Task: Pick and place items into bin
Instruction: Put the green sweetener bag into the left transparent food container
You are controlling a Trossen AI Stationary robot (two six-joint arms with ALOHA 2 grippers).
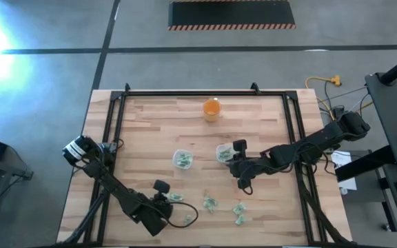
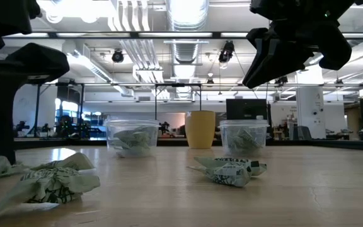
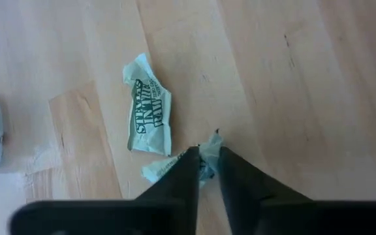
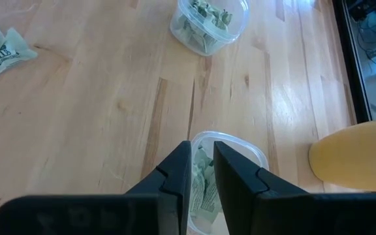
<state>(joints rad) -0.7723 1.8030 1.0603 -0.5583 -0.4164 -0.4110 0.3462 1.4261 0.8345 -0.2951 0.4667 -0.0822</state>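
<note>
Several small pale green wrinkly packets lie on the wooden table: one (image 3: pixel 149 108) by my left gripper, others near the near edge (image 1: pixel 209 204) (image 1: pixel 239 209). My left gripper (image 3: pixel 206 160), near the table's near left (image 1: pixel 165 202), is shut on a crumpled packet (image 3: pixel 209 149). My right gripper (image 4: pixel 201 163) hovers over the right clear tub (image 4: pixel 240 147), at mid-table (image 1: pixel 224 153). Its fingers are nearly closed, with nothing between them. A second tub (image 1: pixel 182 160) also holds packets. My left gripper pinches the crumpled packet's upper part (image 3: pixel 211 140) between its two fingers, coming from above and pointing down. The packet's other end (image 3: pixel 158 171) sticks out beside one finger, low at the table. My right gripper has nothing between its two fingers, pointing down over the tub's opening.
An orange cup (image 1: pixel 212 109) stands at the table's far middle, also in the right wrist view (image 4: pixel 358 156). A black frame (image 1: pixel 116 124) runs along the table's edges. Bare wood lies between the tubs and the loose packets.
</note>
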